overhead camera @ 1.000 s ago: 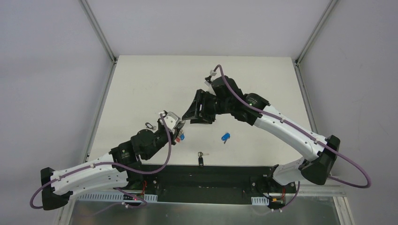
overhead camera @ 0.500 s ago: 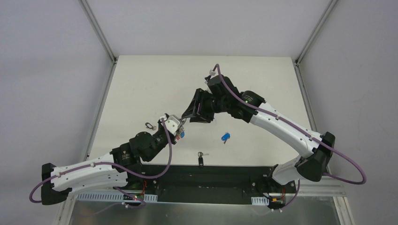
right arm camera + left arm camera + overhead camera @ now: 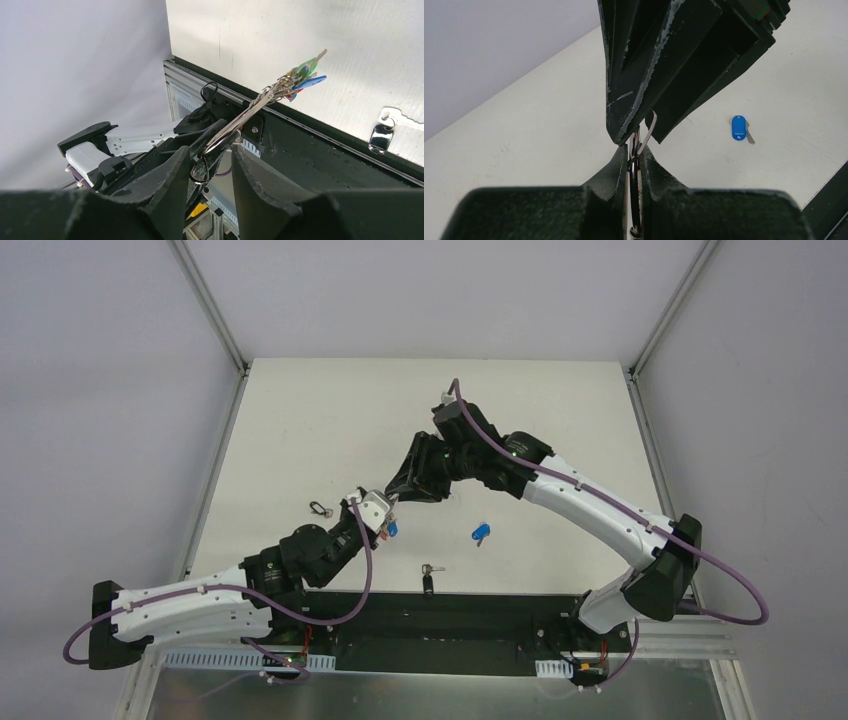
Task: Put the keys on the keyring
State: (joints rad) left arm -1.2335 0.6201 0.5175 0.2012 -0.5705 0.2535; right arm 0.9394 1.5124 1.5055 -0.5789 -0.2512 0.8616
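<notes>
My left gripper [image 3: 384, 512] is shut on the keyring [image 3: 634, 165], which it holds edge-on above the table with a bunch of coloured keys [image 3: 300, 75] hanging from it. My right gripper [image 3: 399, 493] is open, with its fingers [image 3: 172, 172] on either side of the ring's wire loop [image 3: 202, 167]; I cannot tell whether they touch it. The blue-capped key [image 3: 481, 533] lies on the table to the right and also shows in the left wrist view [image 3: 739, 127]. The black-headed key [image 3: 428, 580] lies near the front rail and also shows in the right wrist view [image 3: 382, 136].
A small loose clip [image 3: 318, 508] lies on the table left of the left gripper. A black rail [image 3: 480, 615] runs along the near edge of the white table [image 3: 330, 420]. Metal frame posts stand at the back corners.
My right gripper has shifted left and closed in on the keyring. My left gripper has risen slightly with the ring. The loose keys have not moved.
</notes>
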